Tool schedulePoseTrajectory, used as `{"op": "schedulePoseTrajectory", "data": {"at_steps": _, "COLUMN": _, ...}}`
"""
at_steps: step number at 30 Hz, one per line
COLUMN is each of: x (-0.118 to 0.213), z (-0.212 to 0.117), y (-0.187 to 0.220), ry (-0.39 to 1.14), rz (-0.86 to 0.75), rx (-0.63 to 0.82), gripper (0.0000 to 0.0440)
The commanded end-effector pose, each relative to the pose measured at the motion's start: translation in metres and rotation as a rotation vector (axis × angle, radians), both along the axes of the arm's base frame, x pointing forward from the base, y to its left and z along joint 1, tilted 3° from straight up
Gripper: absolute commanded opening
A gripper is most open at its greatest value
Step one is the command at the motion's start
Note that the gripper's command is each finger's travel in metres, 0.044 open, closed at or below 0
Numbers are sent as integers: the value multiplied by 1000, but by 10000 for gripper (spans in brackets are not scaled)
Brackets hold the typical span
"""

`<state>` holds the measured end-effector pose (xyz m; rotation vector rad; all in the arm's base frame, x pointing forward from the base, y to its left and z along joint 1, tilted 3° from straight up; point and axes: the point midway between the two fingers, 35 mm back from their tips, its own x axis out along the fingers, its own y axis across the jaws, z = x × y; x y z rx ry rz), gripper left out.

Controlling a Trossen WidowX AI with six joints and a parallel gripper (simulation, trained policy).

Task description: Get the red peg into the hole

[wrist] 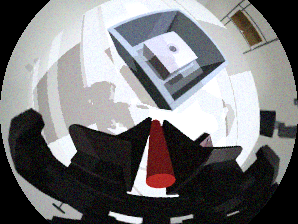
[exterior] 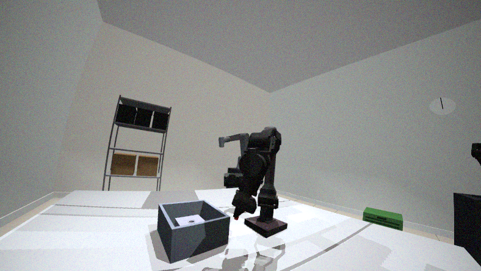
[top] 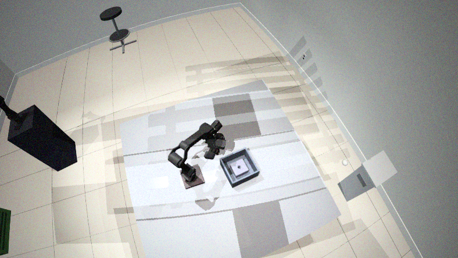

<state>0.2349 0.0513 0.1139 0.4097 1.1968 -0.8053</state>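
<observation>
The red peg [wrist: 160, 155] [exterior: 236, 218] is held between the fingers of my gripper [wrist: 156, 121], which is shut on it. In the wrist view the peg's near round end faces the camera; in the exterior view only a small red tip shows below the dark fingers. The top view shows no red. The gripper is raised off the table, beside the open grey box [top: 244, 179] [exterior: 201, 237] [wrist: 142, 28] and outside its walls. Inside the box lies the pale plate [top: 243, 170] [exterior: 182, 220] [wrist: 161, 48] with a round dark hole in it, with nothing in the hole.
The arm stands on a brown base [top: 199, 182] [exterior: 268, 232] near the box. The box walls rise around the plate on all sides. Shadows and bright patches cross the white table [top: 179, 204]. A stool [top: 110, 13] and a shelf [exterior: 138, 127] stand away from the table.
</observation>
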Motion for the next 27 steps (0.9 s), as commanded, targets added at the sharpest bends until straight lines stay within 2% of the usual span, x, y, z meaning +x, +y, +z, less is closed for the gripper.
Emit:
{"op": "schedulePoseTrajectory", "data": {"at_steps": 1, "x": 8, "z": 12, "y": -15, "ry": -31, "rz": -43, "rx": -19, "gripper": 0}}
{"op": "schedulePoseTrajectory", "data": {"at_steps": 12, "x": 36, "z": 21, "y": -58, "ry": -89, "rz": -154, "rx": -36, "gripper": 0}}
{"op": "schedulePoseTrajectory", "data": {"at_steps": 27, "x": 71, "z": 1, "y": -114, "ry": -90, "rz": -173, "rx": -20, "gripper": 0}}
